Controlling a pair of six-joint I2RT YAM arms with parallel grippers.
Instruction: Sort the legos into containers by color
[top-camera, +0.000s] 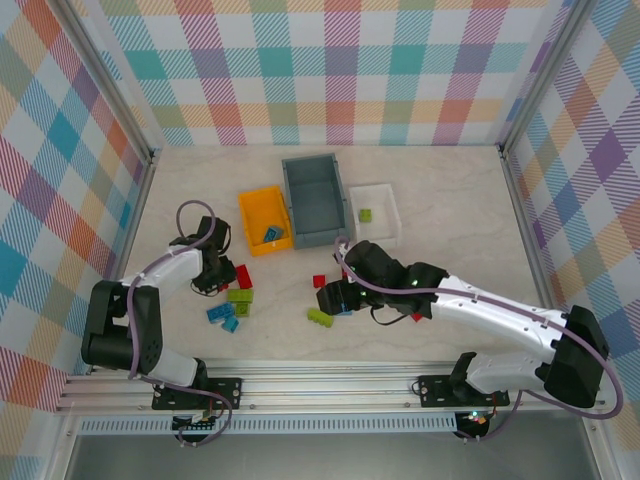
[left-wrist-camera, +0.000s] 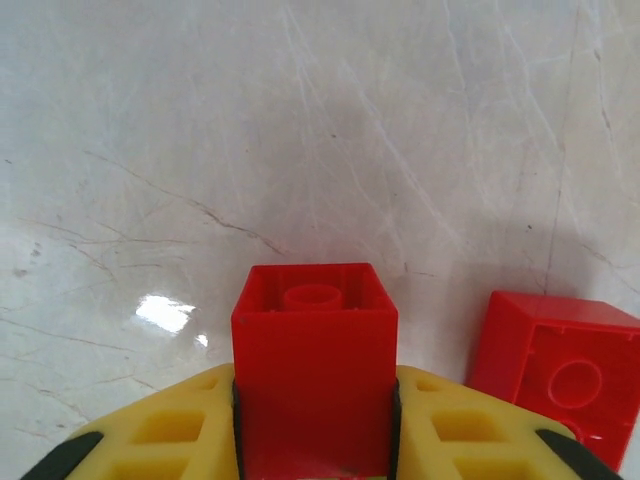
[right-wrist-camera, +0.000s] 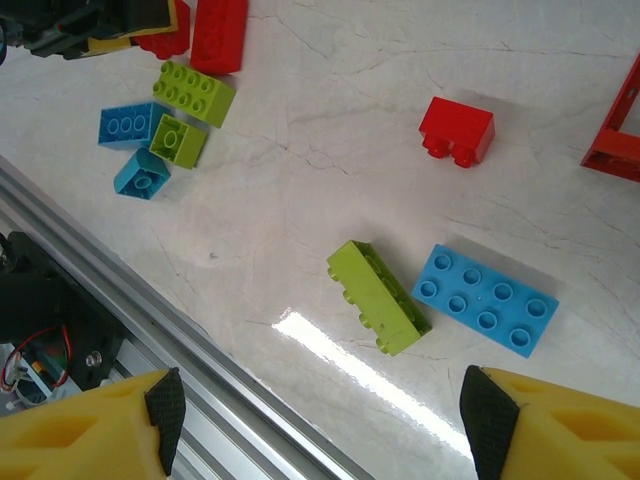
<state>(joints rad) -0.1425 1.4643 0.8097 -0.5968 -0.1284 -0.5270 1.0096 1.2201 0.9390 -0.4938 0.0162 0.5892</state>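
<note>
You're gripping a red brick (left-wrist-camera: 314, 340) in the left gripper (left-wrist-camera: 315, 400); right gripper (right-wrist-camera: 322, 410) hanging open over a lime brick (right-wrist-camera: 378, 297). Next: lifting red, probably toward the grey bin (top-camera: 291, 200).

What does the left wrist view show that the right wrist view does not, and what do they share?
Left wrist: a close look at a red lego clamped between the yellow fingers of the left end effector, its hollow underside in view. Right wrist: a lime lego beside a blue lego, with the right end effector open above them. Shared: the marbled table and loose red legos.
</note>
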